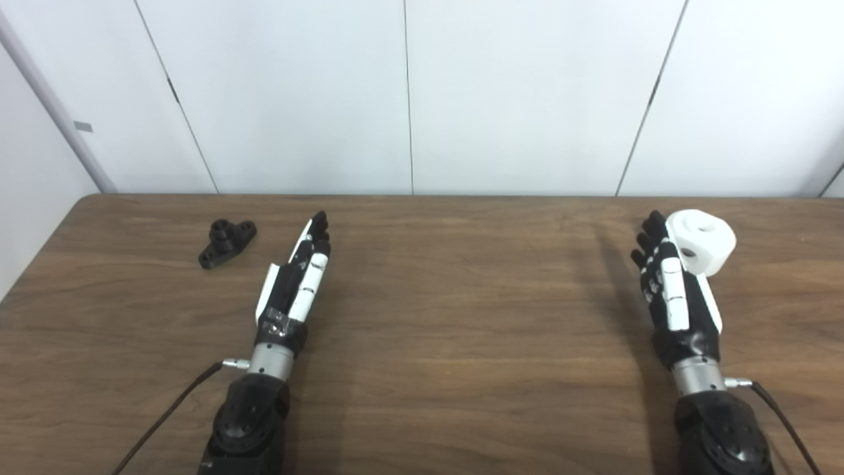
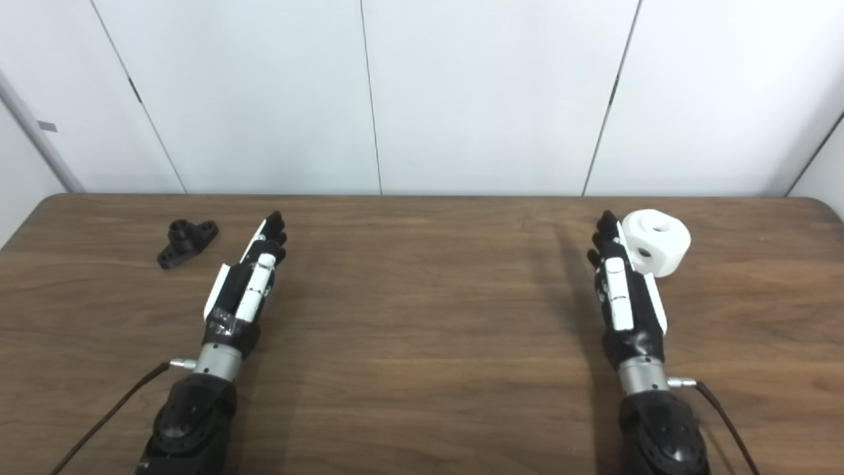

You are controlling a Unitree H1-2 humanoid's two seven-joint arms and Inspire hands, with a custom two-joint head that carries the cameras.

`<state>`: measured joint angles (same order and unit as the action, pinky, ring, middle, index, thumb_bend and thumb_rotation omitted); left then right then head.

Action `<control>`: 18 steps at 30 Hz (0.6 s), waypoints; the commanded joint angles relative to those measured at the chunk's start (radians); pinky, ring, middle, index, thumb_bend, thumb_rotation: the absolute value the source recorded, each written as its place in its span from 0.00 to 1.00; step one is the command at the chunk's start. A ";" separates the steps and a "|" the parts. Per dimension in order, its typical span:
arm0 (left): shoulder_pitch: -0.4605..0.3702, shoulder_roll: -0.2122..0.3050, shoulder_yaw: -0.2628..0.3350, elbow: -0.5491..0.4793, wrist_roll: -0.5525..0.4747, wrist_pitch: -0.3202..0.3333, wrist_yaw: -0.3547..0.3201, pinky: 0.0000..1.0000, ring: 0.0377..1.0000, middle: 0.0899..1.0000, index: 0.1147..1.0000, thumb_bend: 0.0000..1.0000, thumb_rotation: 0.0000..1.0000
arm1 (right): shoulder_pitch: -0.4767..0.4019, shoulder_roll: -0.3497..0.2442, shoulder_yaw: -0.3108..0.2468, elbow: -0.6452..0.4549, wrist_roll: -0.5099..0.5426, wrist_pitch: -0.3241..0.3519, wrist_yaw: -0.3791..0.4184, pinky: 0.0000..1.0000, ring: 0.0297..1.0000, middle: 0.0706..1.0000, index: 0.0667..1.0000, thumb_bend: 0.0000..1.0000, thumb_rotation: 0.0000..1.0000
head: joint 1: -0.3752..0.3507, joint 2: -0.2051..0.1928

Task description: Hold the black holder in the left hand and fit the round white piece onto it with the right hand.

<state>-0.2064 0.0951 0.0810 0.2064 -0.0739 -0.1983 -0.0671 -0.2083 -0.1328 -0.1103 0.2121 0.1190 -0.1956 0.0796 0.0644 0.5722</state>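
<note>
Left hand (image 1: pixel 293 277) is held above the wooden bench (image 1: pixel 461 330), fingers straight, holding nothing; black holder (image 1: pixel 227 243) sits apart, far-left. Right hand (image 1: pixel 672 284), also extended and empty, rests beside the round white piece (image 1: pixel 705 243), possibly touching. Nothing grasped yet; the whole task remains.

**What the two head views leave unseen**

Both arms are cut off by the bottom edge just below the wrists. The table (image 1: pixel 422 369) runs out of frame at the bottom and sides.

The right hand (image 1: pixel 676 284) covers the near left part of the round white piece (image 1: pixel 704 241), so whether they touch cannot be told.

The black holder (image 1: pixel 227 243) is small and dark; its holes and underside are hard to read.

The palms of both hands, including the left hand (image 1: pixel 298 274), face away from view.
</note>
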 commanded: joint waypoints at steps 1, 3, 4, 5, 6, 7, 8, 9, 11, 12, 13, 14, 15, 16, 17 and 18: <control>0.022 -0.014 -0.003 0.049 0.007 -0.036 0.013 1.00 1.00 1.00 1.00 0.53 0.81 | 0.029 -0.001 0.007 0.070 -0.002 -0.050 0.014 1.00 1.00 1.00 0.99 0.26 0.95 | 0.000 -0.002; 0.021 -0.014 -0.001 0.055 0.005 -0.040 0.017 1.00 1.00 1.00 1.00 0.53 0.82 | 0.030 -0.002 0.013 0.073 -0.007 -0.057 0.013 0.97 1.00 1.00 0.98 0.32 0.98 | 0.000 -0.002; 0.019 -0.014 -0.001 0.061 0.004 -0.044 0.019 1.00 1.00 1.00 1.00 0.54 0.82 | 0.031 -0.002 0.016 0.077 -0.011 -0.061 0.013 0.97 1.00 0.99 0.98 0.37 0.99 | -0.004 -0.007; 0.018 -0.013 -0.001 0.065 0.006 -0.047 0.020 1.00 1.00 1.00 1.00 0.54 0.82 | 0.032 -0.003 0.018 0.078 -0.011 -0.063 0.014 0.96 0.99 0.99 0.99 0.40 0.99 | -0.004 -0.007; 0.018 -0.013 -0.001 0.066 0.002 -0.047 0.019 1.00 1.00 1.00 1.00 0.54 0.83 | 0.032 -0.003 0.018 0.083 -0.006 -0.064 0.017 0.95 0.99 0.99 0.99 0.43 1.00 | -0.003 -0.013; 0.018 -0.013 -0.001 0.067 0.001 -0.048 0.018 1.00 1.00 1.00 1.00 0.53 0.82 | 0.033 -0.001 0.016 0.085 0.003 -0.064 0.020 0.95 0.99 0.99 0.99 0.45 1.00 | -0.002 -0.012; 0.017 -0.013 -0.002 0.068 0.000 -0.049 0.017 1.00 1.00 1.00 1.00 0.53 0.82 | 0.034 0.001 0.015 0.086 0.009 -0.064 0.022 0.95 1.00 0.99 0.99 0.45 1.00 | -0.002 -0.012; 0.017 -0.012 -0.003 0.068 0.002 -0.048 0.017 1.00 1.00 1.00 1.00 0.53 0.82 | 0.035 0.001 0.015 0.087 0.017 -0.067 0.029 0.95 1.00 1.00 1.00 0.45 1.00 | -0.002 -0.014; 0.016 -0.009 -0.007 0.072 0.015 -0.052 0.020 1.00 1.00 1.00 1.00 0.55 0.82 | 0.036 0.002 0.015 0.091 0.018 -0.072 0.032 0.96 1.00 1.00 1.00 0.45 1.00 | -0.002 -0.017; 0.016 -0.009 -0.008 0.073 0.018 -0.053 0.021 1.00 1.00 1.00 1.00 0.54 0.82 | 0.036 0.002 0.016 0.092 0.017 -0.075 0.033 0.96 1.00 1.00 1.00 0.45 1.00 | -0.002 -0.017; 0.016 -0.009 -0.008 0.071 0.017 -0.051 0.021 1.00 1.00 1.00 1.00 0.54 0.82 | 0.037 0.003 0.016 0.090 0.018 -0.072 0.031 0.96 1.00 1.00 1.00 0.45 1.00 | -0.002 -0.017; 0.017 -0.009 -0.008 0.071 0.014 -0.051 0.019 1.00 1.00 1.00 1.00 0.54 0.82 | 0.038 0.003 0.016 0.088 0.019 -0.069 0.031 0.96 1.00 1.00 1.00 0.46 1.00 | -0.002 -0.017; 0.017 -0.009 -0.008 0.072 0.013 -0.051 0.018 1.00 1.00 1.00 1.00 0.54 0.82 | 0.038 0.004 0.016 0.088 0.023 -0.069 0.033 0.96 1.00 1.00 1.00 0.46 1.00 | -0.003 -0.018; 0.017 -0.008 -0.008 0.073 0.015 -0.051 0.019 1.00 1.00 1.00 1.00 0.54 0.82 | 0.038 0.003 0.016 0.091 0.024 -0.073 0.034 0.97 1.00 1.00 1.00 0.45 1.00 | -0.003 -0.017; 0.016 -0.009 -0.009 0.072 0.018 -0.049 0.022 1.00 1.00 1.00 1.00 0.54 0.82 | 0.037 0.002 0.015 0.095 0.025 -0.077 0.036 0.97 1.00 1.00 1.00 0.46 1.00 | -0.003 -0.017; 0.016 -0.009 -0.008 0.074 0.019 -0.047 0.024 1.00 1.00 1.00 1.00 0.55 0.82 | 0.036 0.001 0.015 0.097 0.026 -0.078 0.036 0.97 1.00 1.00 1.00 0.46 1.00 | -0.001 -0.017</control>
<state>-0.2212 0.0934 0.0795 0.2316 -0.0667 -0.2124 -0.0510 -0.2196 -0.1461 -0.0990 0.2456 0.1314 -0.2428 0.1022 0.0629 0.5538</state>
